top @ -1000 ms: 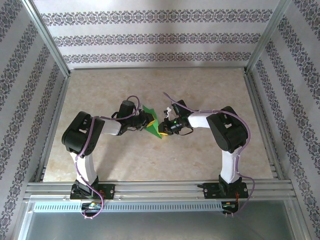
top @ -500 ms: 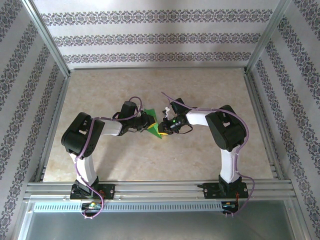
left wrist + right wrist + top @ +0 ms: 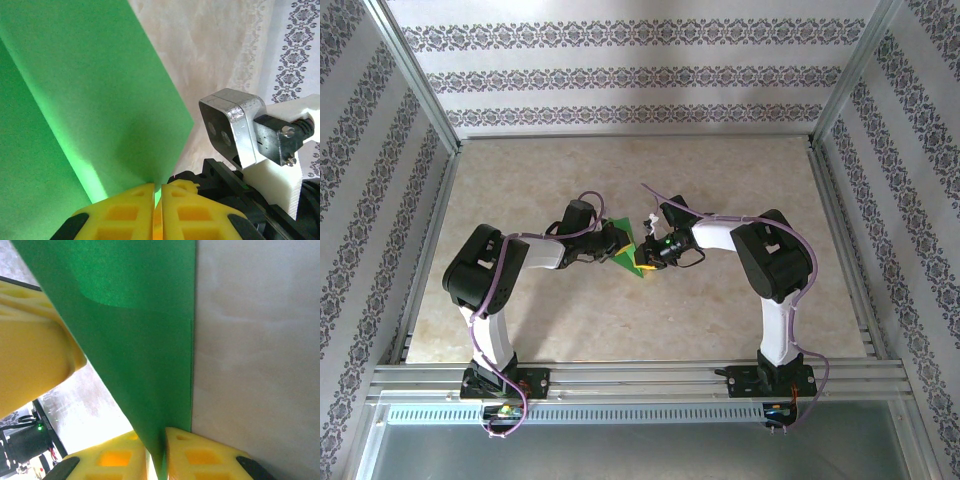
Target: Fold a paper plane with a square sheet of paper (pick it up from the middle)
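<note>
While the left gripper (image 3: 611, 246), just left of the table's (image 3: 720, 170) centre, has its jaws pinched shut on the sheet of paper (image 3: 625, 243), the sheet itself stands edge-up over the table's centre btwn both arms, and the right gripper (image 3: 646, 257), just right of centre, is part open around the sheet's other side. Progress, as I judge it: pick-up done and at least one fold in, w/ two green planes meeting at a crease. No pointed nose or wings yet, so most of the plane folding is left. Top view gives the layout, i.e. both arms bent inward to the table's centre, but the sheet is too small there to read folds or grips. Left wrist view adds the crease, the yellow fingers (image 3: 125, 210) closed w/ paper in the slit, and the right arm's silver camera (image 3: 231, 120) close by. Right wrist view adds a layered straight edge, its own fingers (image 3: 200, 455) part open around the sheet's lower corner, and the left arm's yellow finger (image 3: 35, 355) alongside. Whether the sheet touches the table top I can't tell.
</note>
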Robot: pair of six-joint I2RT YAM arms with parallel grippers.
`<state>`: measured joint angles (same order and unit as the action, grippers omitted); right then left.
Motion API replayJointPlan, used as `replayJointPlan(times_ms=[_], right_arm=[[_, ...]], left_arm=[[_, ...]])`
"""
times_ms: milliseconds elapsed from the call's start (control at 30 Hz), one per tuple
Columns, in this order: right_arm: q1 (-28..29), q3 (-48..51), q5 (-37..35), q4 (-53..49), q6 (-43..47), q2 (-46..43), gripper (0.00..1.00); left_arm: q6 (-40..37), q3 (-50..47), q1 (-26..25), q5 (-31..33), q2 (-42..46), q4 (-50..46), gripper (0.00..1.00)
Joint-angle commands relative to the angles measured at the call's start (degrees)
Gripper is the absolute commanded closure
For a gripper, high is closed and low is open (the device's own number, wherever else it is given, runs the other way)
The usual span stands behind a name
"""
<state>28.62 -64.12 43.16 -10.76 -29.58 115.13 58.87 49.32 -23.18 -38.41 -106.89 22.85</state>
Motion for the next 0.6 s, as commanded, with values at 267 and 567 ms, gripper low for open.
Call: replayJointPlan(times_ms=[267,567], right_arm=[[-0.20,3.15,-5.10,-2.08,1.37,2.82,0.81],[-0.50,4.09,-4.30,-1.04,0.45,2.56,0.82]], left_arm=[[-2.09,2.07,-0.38,1.39,-2.00,-3.41,0.89],[-2.71,2.63,-0.38,1.67,-2.76,-4.39,0.89]])
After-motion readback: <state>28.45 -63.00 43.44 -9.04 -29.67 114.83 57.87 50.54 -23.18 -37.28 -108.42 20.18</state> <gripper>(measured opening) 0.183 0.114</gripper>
